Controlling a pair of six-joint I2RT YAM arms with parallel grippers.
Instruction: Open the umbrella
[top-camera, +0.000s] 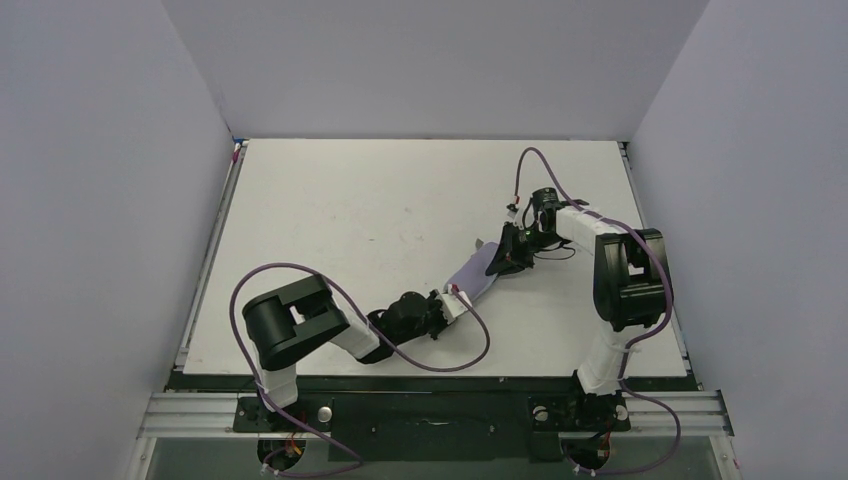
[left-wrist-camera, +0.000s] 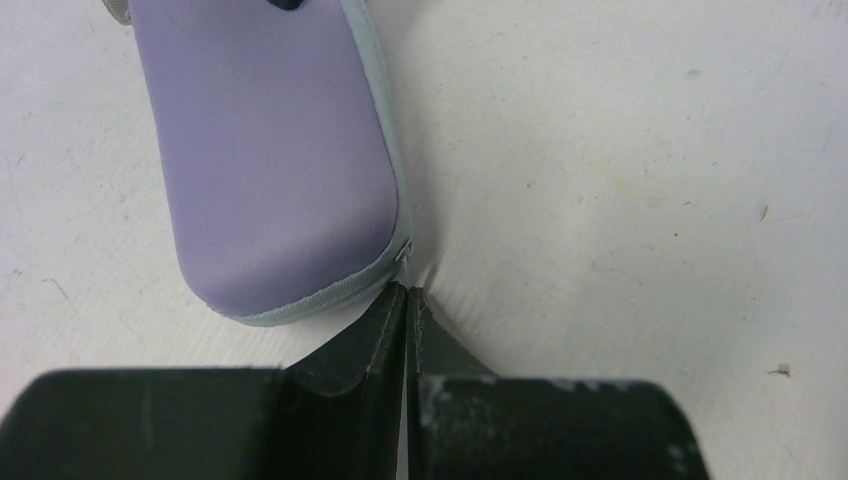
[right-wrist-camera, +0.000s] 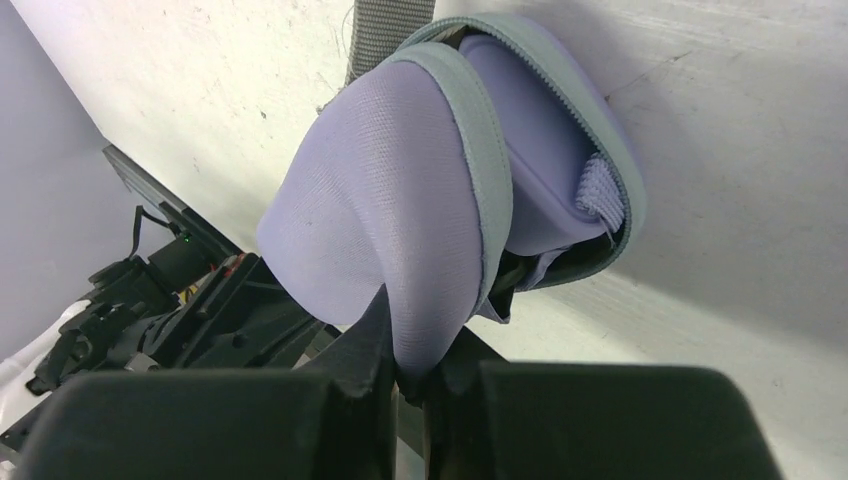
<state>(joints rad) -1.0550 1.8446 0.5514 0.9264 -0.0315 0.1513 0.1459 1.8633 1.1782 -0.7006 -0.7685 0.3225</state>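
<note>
A lavender zip case (top-camera: 478, 272) with a grey zipper lies on the white table between my grippers. In the right wrist view its far end gapes open, and the umbrella's lavender handle (right-wrist-camera: 535, 120) with a ribbed wrist loop (right-wrist-camera: 598, 190) shows inside; the rest of the umbrella is hidden. My right gripper (right-wrist-camera: 415, 365) (top-camera: 503, 262) is shut on the case's upper flap (right-wrist-camera: 380, 200) and lifts it. My left gripper (left-wrist-camera: 405, 292) (top-camera: 455, 297) is shut at the case's near rounded end (left-wrist-camera: 270, 150), its tips pinching a thin pale strand from the zipper end (left-wrist-camera: 404, 250).
Grey walls close in the table on the left, back and right. Purple cables (top-camera: 440, 365) loop over the near table. My left arm (right-wrist-camera: 170, 300) shows behind the case in the right wrist view. A grey strap (right-wrist-camera: 385, 25) lies at the case's far end.
</note>
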